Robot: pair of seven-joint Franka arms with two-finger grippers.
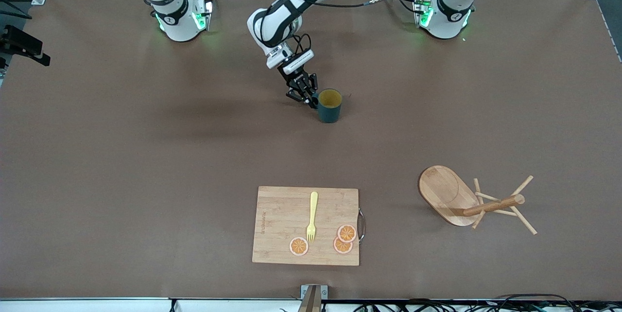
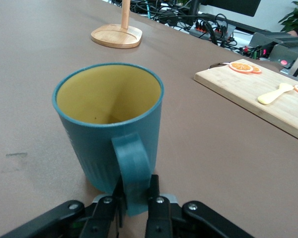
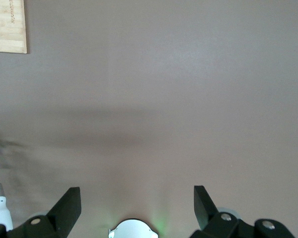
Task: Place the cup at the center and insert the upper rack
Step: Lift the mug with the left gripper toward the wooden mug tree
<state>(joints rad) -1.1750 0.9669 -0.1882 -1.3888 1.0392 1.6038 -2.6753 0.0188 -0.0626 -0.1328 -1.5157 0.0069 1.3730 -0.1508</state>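
Observation:
The cup (image 1: 330, 106), dark teal with a mustard-yellow inside, stands upright on the table near the middle of its length, closer to the robots' bases. My left gripper (image 1: 311, 100) is down beside it, shut on the cup's loop handle. In the left wrist view the cup (image 2: 109, 124) fills the middle, and the left gripper (image 2: 135, 198) pinches the handle from both sides. The upper rack (image 1: 466, 200), a light wooden mug tree, stands nearer the front camera toward the left arm's end; its base (image 2: 116, 35) rests flat. My right gripper (image 3: 136, 206) hangs open over bare table.
A bamboo cutting board (image 1: 306, 224) lies near the front edge, carrying a yellow fork (image 1: 312, 217) and three orange slices (image 1: 343, 239). The board (image 2: 258, 94) also shows in the left wrist view. Its corner (image 3: 7, 25) shows in the right wrist view.

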